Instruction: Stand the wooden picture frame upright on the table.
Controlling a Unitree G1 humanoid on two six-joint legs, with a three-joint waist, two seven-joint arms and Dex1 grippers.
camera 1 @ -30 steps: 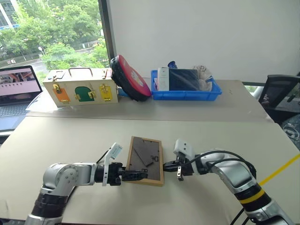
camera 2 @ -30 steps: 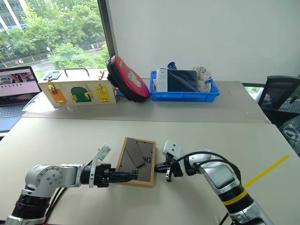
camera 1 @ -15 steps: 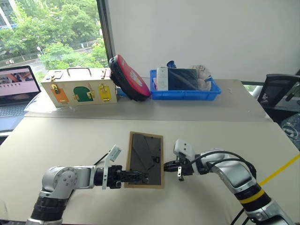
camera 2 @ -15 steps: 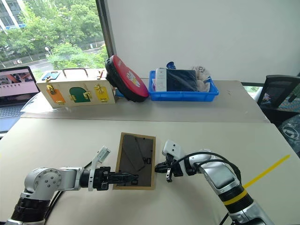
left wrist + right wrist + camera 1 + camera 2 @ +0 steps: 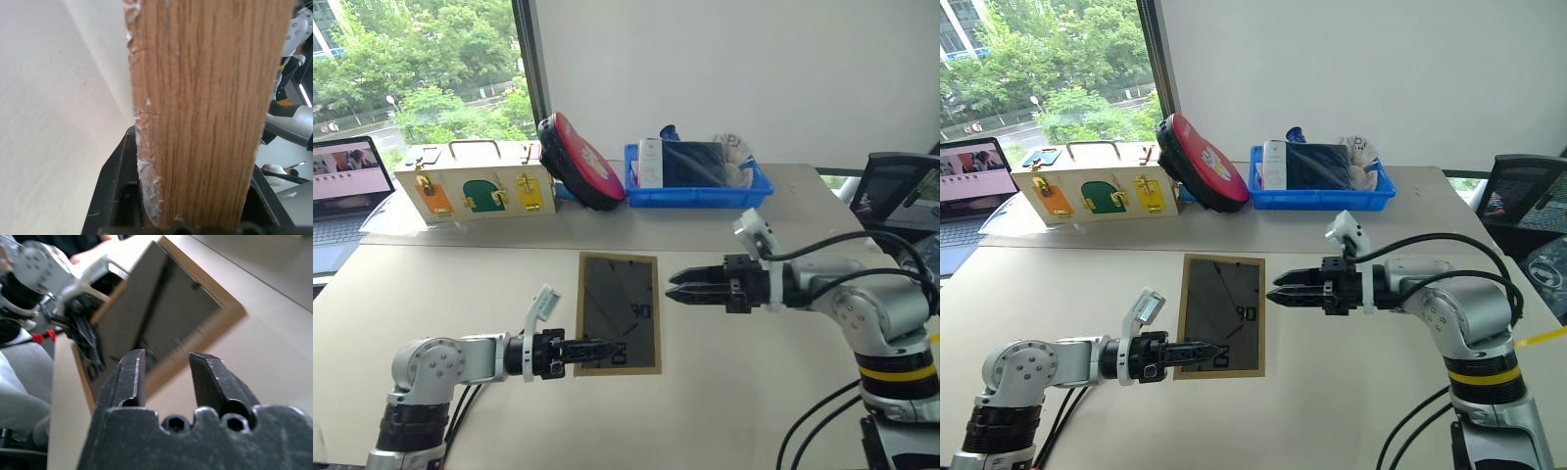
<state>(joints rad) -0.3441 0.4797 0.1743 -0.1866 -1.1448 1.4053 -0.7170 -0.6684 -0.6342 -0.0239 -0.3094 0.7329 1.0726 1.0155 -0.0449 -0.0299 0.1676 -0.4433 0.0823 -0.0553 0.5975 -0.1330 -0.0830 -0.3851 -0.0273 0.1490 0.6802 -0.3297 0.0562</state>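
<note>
The wooden picture frame point(image 5: 619, 311) is tilted up off the table point(image 5: 754, 392), its dark grey back panel with the stand leg facing me. My left gripper point(image 5: 597, 348) is shut on the frame's lower left edge; the left wrist view shows the light-wood edge point(image 5: 195, 107) clamped between the black fingers. My right gripper point(image 5: 671, 285) hovers level beside the frame's upper right edge, open, nothing between its fingers. From the right wrist, the frame's back point(image 5: 166, 318) lies beyond the parted fingers point(image 5: 128, 377).
Along the back stand a cream box with coloured doors point(image 5: 475, 186), a red round case point(image 5: 579, 162) and a blue bin point(image 5: 700, 181) of items. A laptop point(image 5: 342, 186) is at far left, a black chair point(image 5: 901, 196) at far right.
The frame went from lying flat to tilted up in the left gripper, which closed on its edge. The right gripper rose well above the table and opened.
</note>
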